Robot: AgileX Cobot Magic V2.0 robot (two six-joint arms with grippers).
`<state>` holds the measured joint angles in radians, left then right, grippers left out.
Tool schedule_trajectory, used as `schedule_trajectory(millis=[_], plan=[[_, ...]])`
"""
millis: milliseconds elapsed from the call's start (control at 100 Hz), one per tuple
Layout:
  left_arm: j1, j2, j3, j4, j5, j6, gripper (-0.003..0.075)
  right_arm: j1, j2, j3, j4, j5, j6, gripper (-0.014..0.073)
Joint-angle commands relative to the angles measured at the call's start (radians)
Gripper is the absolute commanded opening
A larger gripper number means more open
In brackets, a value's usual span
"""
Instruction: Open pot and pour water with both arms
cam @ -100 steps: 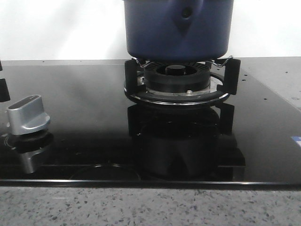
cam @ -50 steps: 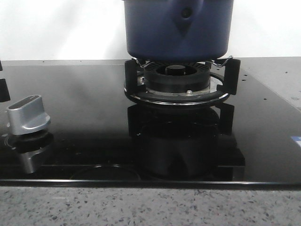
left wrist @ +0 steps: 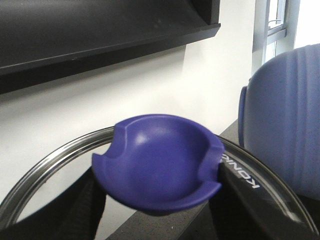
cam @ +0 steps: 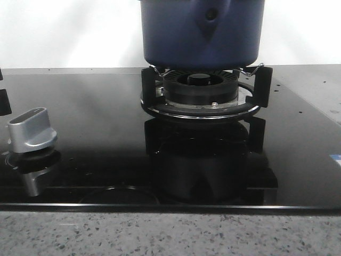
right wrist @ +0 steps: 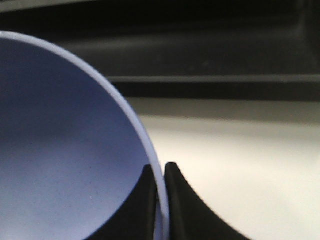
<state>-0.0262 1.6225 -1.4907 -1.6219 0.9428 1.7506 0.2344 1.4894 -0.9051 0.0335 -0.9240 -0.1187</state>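
No visible change in the front view since 0.5 s and 1.0 s ago: pot sits on the burner grate, same place, same pose.

Pot: dark navy, straight sides, tapered handle mount with a dark rivet hole facing the camera. Its upper part is cut off by the frame, so the front view can't show whether the lid is on it.

Writing: the left wrist view shows white letters "KÖNI…" on the lid near its metal rim; the rest is cut off. Nothing else readable.

Left claw: dark fingers on either side of the blue cupped lid knob, closed against it, so it grips the lid by the knob. Glass lid with a steel ring spreads behind the knob. A ribbed blue body is close beside the lid; can't tell what it is from this view.

Right claw: two dark fingertips nearly together, pinching the thin pale rim of a blue round vessel whose inside fills the view. Narrow gap, rim between the fingers.

Around: black glass hob with a strong reflection of the burner, silver knob at the left, speckled grey tabletop edge in front, white wall behind. Neither arm shows in the front view.
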Motion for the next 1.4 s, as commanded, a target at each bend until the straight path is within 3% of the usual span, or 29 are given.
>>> schedule_trajectory(millis=[0, 680, 1390], plan=[[0.002, -0.056, -0.041, -0.109, 0.015, -0.009, 0.0321, -0.001, -0.017, -0.026, -0.016, -0.146, -0.003, -0.0057], [0.002, -0.056, -0.041, -0.109, 0.015, -0.009, 0.0321, -0.001, -0.015, -0.029, -0.017, -0.304, -0.003, -0.0056], [0.002, -0.056, -0.041, -0.109, 0.015, -0.009, 0.0321, -0.001, -0.015, -0.029, -0.017, -0.311, -0.003, -0.0056]])
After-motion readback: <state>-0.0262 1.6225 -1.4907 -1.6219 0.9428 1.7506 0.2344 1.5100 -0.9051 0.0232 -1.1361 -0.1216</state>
